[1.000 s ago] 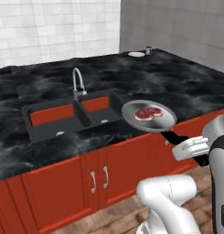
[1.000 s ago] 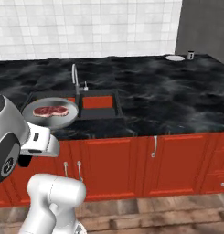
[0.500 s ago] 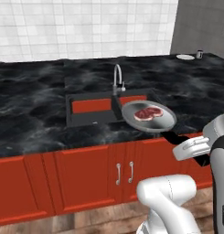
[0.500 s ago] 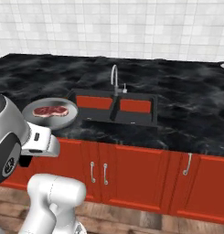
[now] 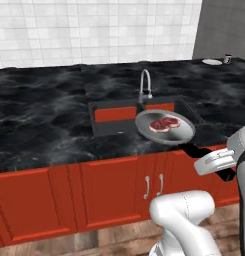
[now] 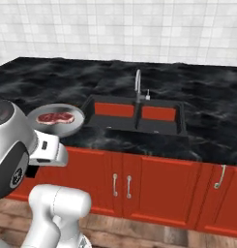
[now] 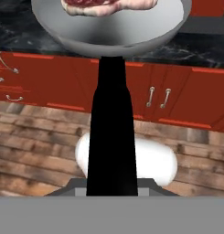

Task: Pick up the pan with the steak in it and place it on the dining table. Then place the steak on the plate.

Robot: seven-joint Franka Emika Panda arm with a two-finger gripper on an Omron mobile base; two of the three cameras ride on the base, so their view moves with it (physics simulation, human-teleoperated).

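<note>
The pan (image 5: pixel 166 131) is a shallow grey metal round held level in the air over the counter's front edge, just in front of the sink. The steak (image 5: pixel 164 124), red with white marbling, lies in it. My gripper (image 5: pixel 196 150) is shut on the pan's black handle (image 7: pixel 111 137), which runs straight up the hand view to the pan (image 7: pixel 111 32) and the steak (image 7: pixel 109 4). In the right base view the pan (image 6: pixel 71 121) and steak (image 6: pixel 55 117) float beside my arm. The white plate (image 5: pixel 212 62) lies far back right on a dark marble top; whether that is the dining table I cannot tell.
A black marble counter (image 5: pixel 44 125) over red cabinets (image 6: pixel 154 189) runs across both base views, with a double sink (image 6: pixel 137 114) and a faucet (image 5: pixel 145 85). A small dark cup (image 5: pixel 227 58) stands next to the plate. Wooden floor (image 7: pixel 35 146) lies below.
The whole scene has slid to the right in both base views, so the camera has moved along the counter. The pan with the steak stays in the same grip before the arm.
</note>
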